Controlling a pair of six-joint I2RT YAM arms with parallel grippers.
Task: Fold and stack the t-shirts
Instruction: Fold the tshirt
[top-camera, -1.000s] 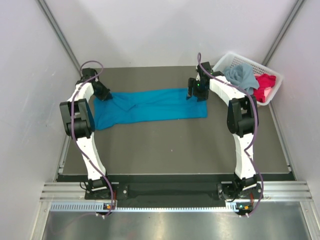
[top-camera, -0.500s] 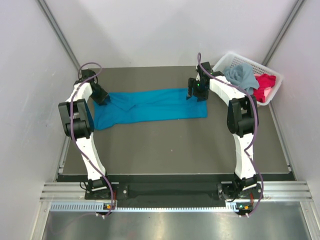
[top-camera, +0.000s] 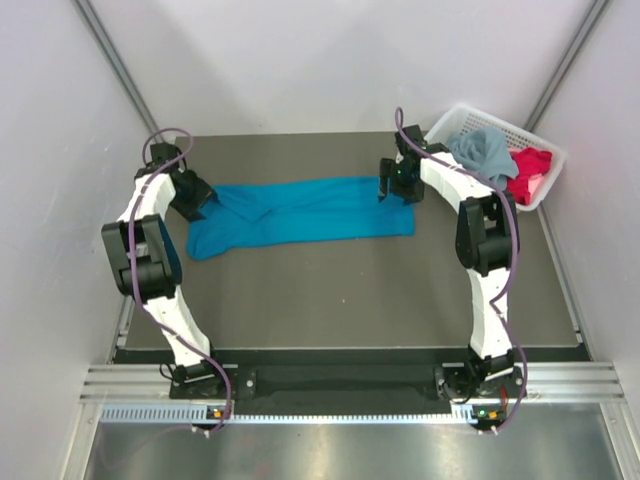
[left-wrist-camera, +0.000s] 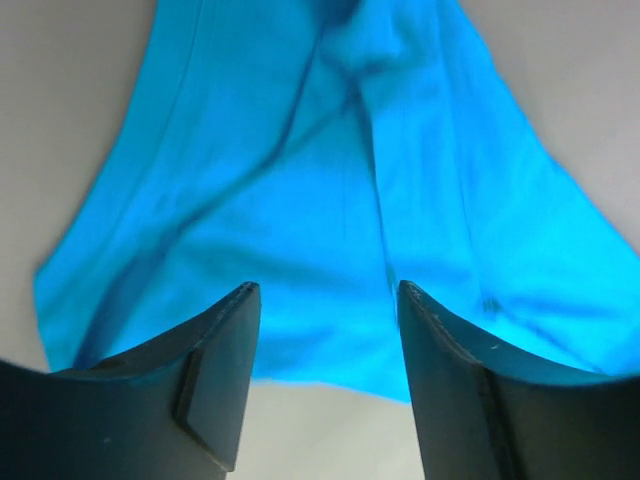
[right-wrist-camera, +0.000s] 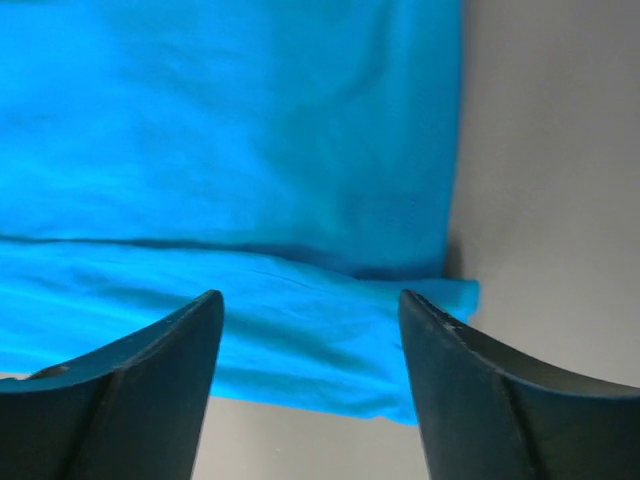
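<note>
The bright teal-blue cloth t-shirt (top-camera: 300, 212) lies flat on the dark bench (top-camera: 350, 290) as a long narrow band, already doubled lengthwise. It stretches between the two pairs of jaws, one end under each. The left jaws stand open with nothing between them, and the band's creased end edge lies just below their tips. The right jaws are open and empty too, hovering over the other end, where a fold line and two layers show (the corner sits just off to their right).

The lengthwise folds look done, so the step in hand is probably the crosswise fold. The next move calls for each pair to come down and pinch both layers at one end, then carry it over to meet the other, keeping the edges square.

Beyond the right jaws, a white plastic lattice basket (top-camera: 515, 127) holds a dusty grey-blue t-shirt (top-camera: 485, 150) and a red-pink t-shirt (top-camera: 530, 170), neither folded yet.
</note>
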